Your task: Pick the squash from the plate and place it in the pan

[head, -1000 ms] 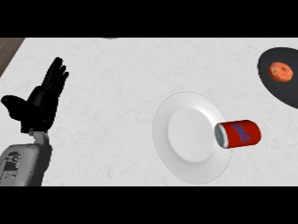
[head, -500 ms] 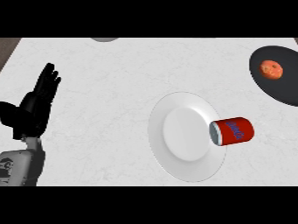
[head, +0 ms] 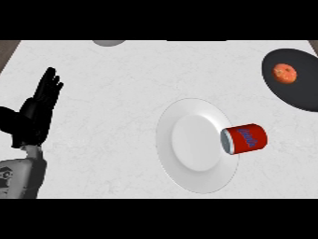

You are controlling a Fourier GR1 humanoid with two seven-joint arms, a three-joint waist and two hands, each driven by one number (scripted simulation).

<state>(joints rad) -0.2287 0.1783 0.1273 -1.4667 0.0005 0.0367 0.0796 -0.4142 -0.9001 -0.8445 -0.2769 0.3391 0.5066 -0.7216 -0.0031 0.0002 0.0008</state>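
A round orange squash [head: 284,72] lies inside the black pan [head: 311,91] at the upper right of the head view. The white plate [head: 189,140] sits in the middle of the counter with nothing on its centre. My left hand [head: 32,119] stands at the left side, open with its fingers straight up, far from plate and pan. My right hand does not show.
A red can [head: 246,138] with a blue label lies on its side against the plate's right rim. A grey round object [head: 109,42] peeks in at the counter's far edge. Brown floor shows past the counter's left and right corners.
The view has shifted, so plate, can and pan sit further left in the picture. My left hand stays open and upright at the left.
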